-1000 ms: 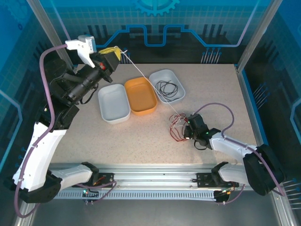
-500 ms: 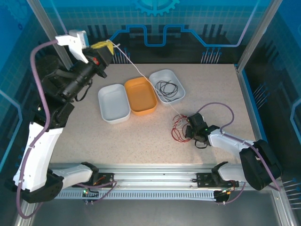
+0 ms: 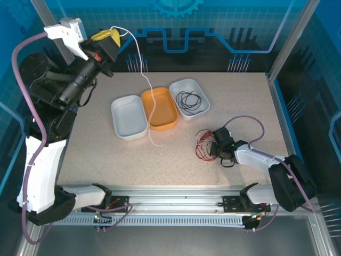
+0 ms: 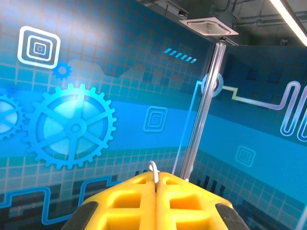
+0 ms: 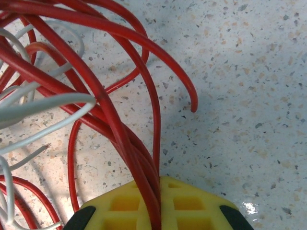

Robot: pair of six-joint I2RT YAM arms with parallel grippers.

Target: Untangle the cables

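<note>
— A small loop of the white wire (image 4: 152, 166) pokes out of the left gripper (image 4: 156, 187). The rest of it is buried between the yellow pads (image 4: 129, 203), which the 6 o'clock edge cuts off.

— Agreed. At the other wrist the red wire (image 5: 115, 115) runs off at 9 and 12 o'clock, and the right gripper (image 5: 156, 196) is cropped at 6 o'clock, so we lose where the strands end.

— From above, that gripper's body covers its own fingertips and part of the red bunch.

— And the black wire (image 3: 189, 100) in the tray (image 3: 198, 85) at 1 o'clock is too fine for us to count its loops. Whether the white wire touches the orange tray (image 3: 169, 118), we cannot tell.
</note>
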